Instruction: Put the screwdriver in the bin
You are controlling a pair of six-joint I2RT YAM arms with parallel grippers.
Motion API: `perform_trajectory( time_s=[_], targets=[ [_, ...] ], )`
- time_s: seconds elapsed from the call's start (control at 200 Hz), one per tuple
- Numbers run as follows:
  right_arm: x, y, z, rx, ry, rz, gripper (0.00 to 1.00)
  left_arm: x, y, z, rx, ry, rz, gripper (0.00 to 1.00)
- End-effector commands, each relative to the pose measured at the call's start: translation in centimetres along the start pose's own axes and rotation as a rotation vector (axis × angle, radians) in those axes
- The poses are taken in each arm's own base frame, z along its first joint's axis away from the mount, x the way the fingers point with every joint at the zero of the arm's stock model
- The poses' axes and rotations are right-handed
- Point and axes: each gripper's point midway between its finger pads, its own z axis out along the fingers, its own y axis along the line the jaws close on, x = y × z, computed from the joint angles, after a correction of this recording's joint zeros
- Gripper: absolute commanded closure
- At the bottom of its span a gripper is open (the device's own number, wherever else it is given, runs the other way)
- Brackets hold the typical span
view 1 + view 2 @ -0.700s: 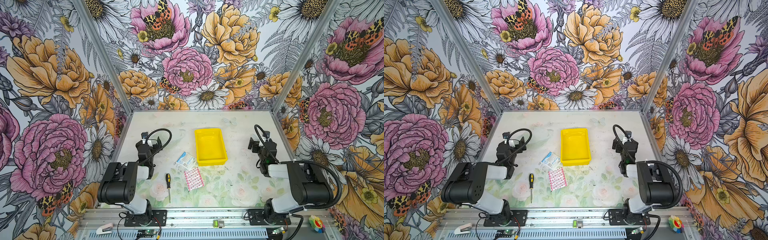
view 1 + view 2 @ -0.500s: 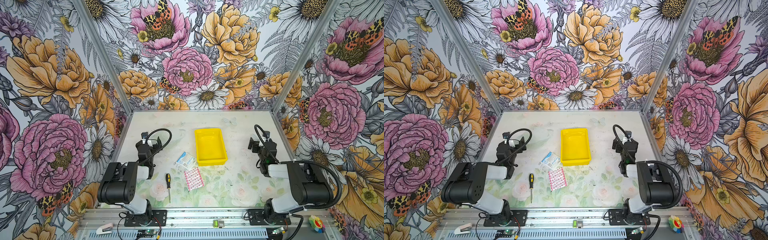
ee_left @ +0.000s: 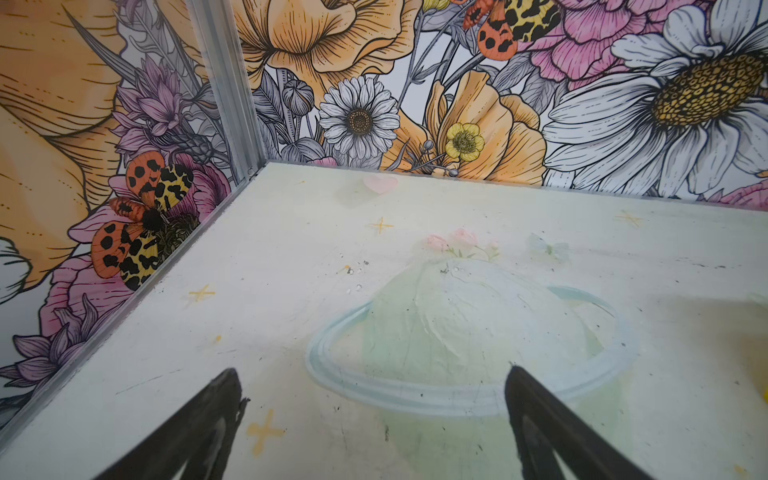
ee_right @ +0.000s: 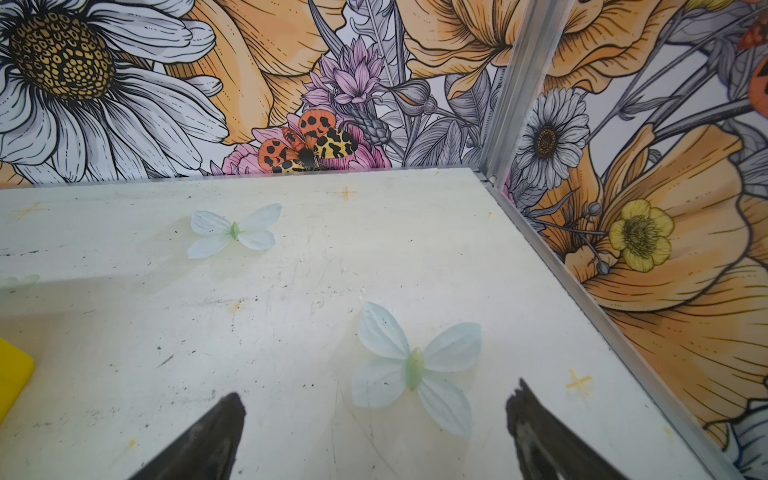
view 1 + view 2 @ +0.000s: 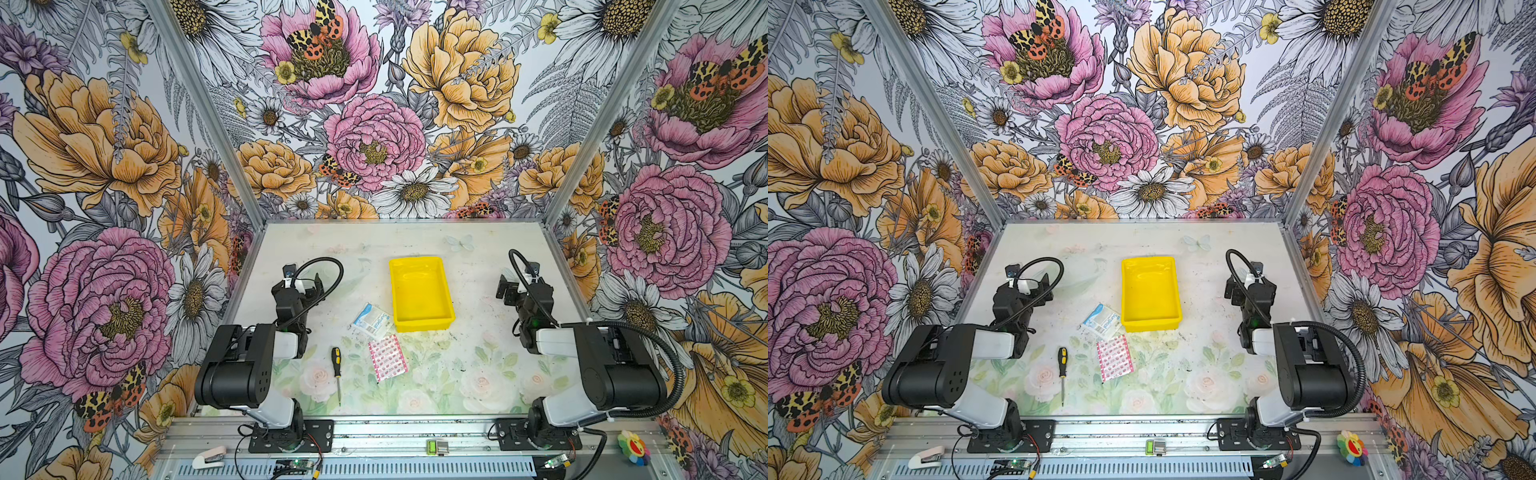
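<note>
The screwdriver point(image 5: 336, 369) point(image 5: 1062, 369), black handle with yellow accents and a thin shaft, lies on the table near the front, shaft pointing at the front edge. The yellow bin point(image 5: 423, 325) point(image 5: 1152, 325) stands mid-table, empty. My left gripper point(image 5: 301, 283) point(image 5: 1027, 286) point(image 3: 373, 370) rests open at the left, behind the screwdriver and apart from it, over bare table. At the right side my right gripper point(image 5: 523, 286) point(image 5: 1250, 286) point(image 4: 376, 392) is open too, nothing between its fingers. A corner of the bin point(image 4: 12, 370) shows in the right wrist view.
A blue-white packet point(image 5: 372, 320) lies against the bin's front left corner. A pink-patterned packet point(image 5: 387, 357) lies just right of the screwdriver. Flowered walls close the table on the left, right and back.
</note>
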Motion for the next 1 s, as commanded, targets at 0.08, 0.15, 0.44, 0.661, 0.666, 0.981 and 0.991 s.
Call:
perform_trajectory(
  time_s=[0.08, 0.15, 0.44, 0.661, 0.666, 0.981, 0.991],
  targets=[
    [-0.5, 0.1, 0.0, 0.003, -0.031, 0.006, 0.01, -0.8, -0.6, 0.2, 0.031, -0.020, 0.007, 0.01],
    [-0.6, 0.1, 0.0, 0.003, -0.031, 0.006, 0.00, -0.8, -0.6, 0.2, 0.030, -0.020, 0.006, 0.01],
    [-0.5, 0.2, 0.0, 0.003, -0.028, 0.006, 0.00, -0.8, -0.6, 0.2, 0.031, -0.021, 0.006, 0.01],
    [-0.5, 0.1, 0.0, 0.004, -0.028, 0.005, 0.01, -0.7, -0.7, 0.2, 0.032, -0.019, 0.006, 0.01],
    [-0.5, 0.1, 0.0, 0.005, -0.029, 0.007, 0.01, -0.7, -0.6, 0.2, 0.031, -0.019, 0.005, 0.01],
    [-1.5, 0.6, 0.0, -0.022, -0.010, -0.005, 0.01, -1.7, 0.6, -1.0, -0.030, -0.067, -0.028, 0.01],
    [-1.5, 0.7, 0.0, -0.024, -0.004, -0.007, 0.00, -1.9, 0.7, -1.1, -0.034, -0.072, -0.031, 0.02]
  ],
)
